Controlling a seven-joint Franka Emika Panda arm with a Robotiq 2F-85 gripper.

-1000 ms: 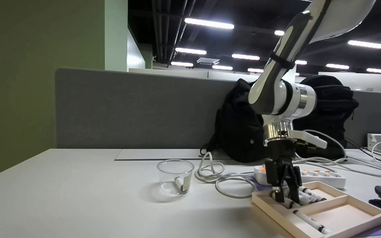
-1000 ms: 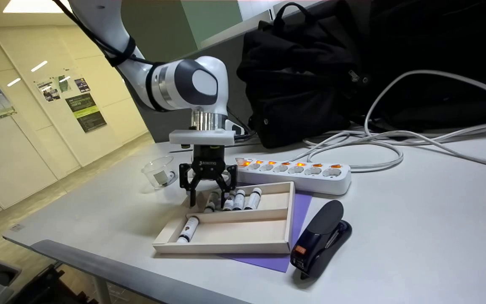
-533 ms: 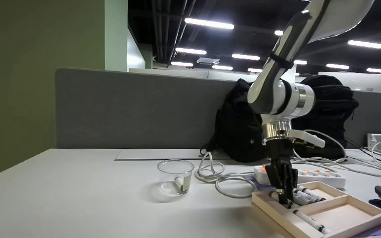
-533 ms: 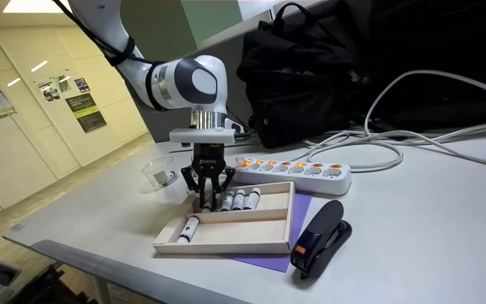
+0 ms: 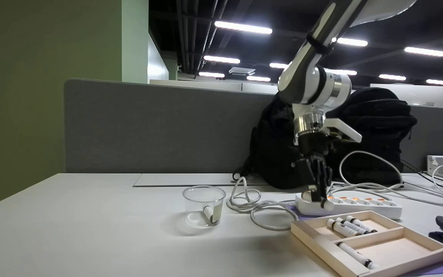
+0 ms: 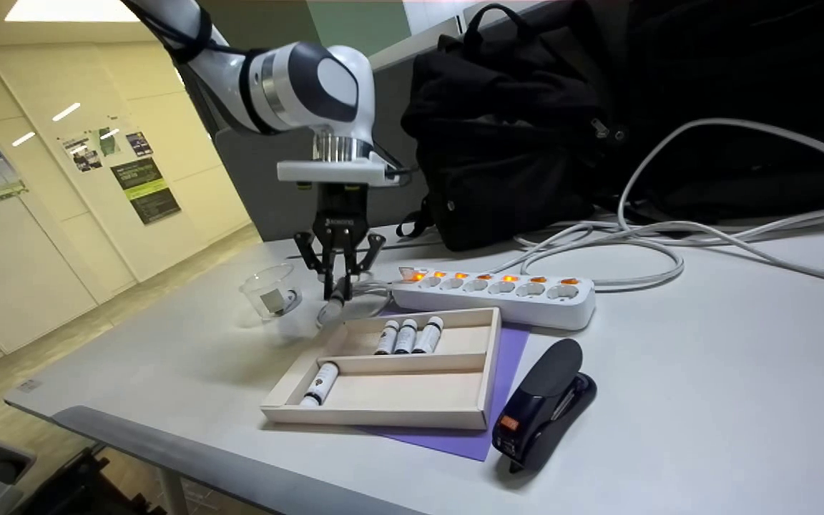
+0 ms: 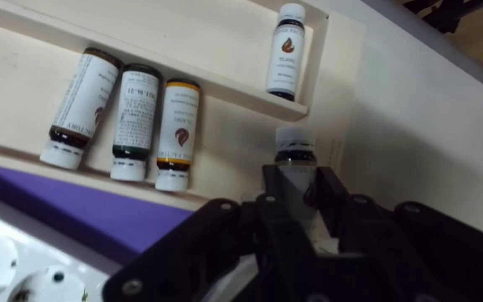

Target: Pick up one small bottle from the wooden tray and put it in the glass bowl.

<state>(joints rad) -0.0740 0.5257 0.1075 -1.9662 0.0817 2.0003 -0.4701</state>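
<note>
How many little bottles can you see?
6. Three bottles lie side by side in one part of the wooden tray, a fourth in its other part, a fifth is between the fingers and a sixth in the glass bowl; others could be hidden.

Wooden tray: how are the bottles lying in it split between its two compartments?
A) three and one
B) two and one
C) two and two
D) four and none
A: in an exterior view, three bottles lie on one side of the divider, a single bottle on the other.
</note>
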